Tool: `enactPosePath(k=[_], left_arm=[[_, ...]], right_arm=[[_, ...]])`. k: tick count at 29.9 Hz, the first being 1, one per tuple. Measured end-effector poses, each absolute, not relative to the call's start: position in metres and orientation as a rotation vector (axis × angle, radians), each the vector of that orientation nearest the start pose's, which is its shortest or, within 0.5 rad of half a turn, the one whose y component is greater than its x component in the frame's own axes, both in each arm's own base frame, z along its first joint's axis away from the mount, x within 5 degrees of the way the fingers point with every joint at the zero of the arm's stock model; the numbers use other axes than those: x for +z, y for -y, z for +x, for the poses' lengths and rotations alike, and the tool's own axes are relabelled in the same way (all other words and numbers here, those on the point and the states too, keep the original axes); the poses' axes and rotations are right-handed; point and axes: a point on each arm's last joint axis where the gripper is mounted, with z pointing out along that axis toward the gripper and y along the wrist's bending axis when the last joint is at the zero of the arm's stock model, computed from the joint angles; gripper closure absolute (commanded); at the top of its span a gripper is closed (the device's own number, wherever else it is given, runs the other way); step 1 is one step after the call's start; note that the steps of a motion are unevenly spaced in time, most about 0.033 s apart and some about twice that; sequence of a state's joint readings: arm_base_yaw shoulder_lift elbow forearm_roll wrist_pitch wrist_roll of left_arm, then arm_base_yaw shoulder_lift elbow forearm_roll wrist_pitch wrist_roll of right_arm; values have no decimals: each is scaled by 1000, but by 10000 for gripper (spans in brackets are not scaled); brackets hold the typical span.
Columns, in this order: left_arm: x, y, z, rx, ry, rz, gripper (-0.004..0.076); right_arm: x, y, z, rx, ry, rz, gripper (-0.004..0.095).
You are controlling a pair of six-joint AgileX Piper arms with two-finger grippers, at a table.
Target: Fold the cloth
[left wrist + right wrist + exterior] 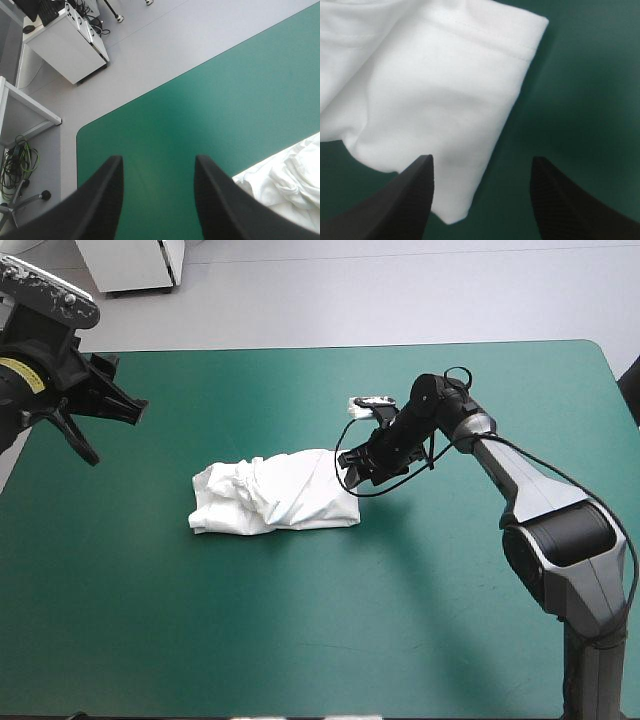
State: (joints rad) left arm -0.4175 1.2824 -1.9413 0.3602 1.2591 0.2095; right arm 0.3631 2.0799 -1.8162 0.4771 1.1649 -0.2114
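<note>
Black right tool point(482, 160) agape over T-shirt point(435, 90)

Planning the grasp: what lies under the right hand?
The hemmed end of the T-shirt and bare teal-green cover, below the open right hand. Anything beneath the T-shirt is hidden.

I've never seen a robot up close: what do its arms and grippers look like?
The right arm has silver-grey shells with black joints; the left arm is black with a yellow label. The left gripper and right gripper each have two broad black fingers shaped like curved fins.
</note>
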Motion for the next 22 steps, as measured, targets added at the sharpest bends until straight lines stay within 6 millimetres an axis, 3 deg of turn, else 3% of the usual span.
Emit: enactPosePath(k=[5, 13, 18, 22], left_arm=[[550, 54, 197, 295, -1972, 542, 387], [550, 55, 196, 274, -1974, 547, 388], [550, 56, 196, 263, -1975, 550, 388], [550, 57, 196, 250, -1976, 552, 388]], right_arm=[[227, -200, 410, 745, -2811, -599, 363], [216, -208, 418, 830, -2794, -575, 380], [213, -209, 421, 851, -2790, -567, 602], [208, -208, 423, 853, -2796, -557, 926]])
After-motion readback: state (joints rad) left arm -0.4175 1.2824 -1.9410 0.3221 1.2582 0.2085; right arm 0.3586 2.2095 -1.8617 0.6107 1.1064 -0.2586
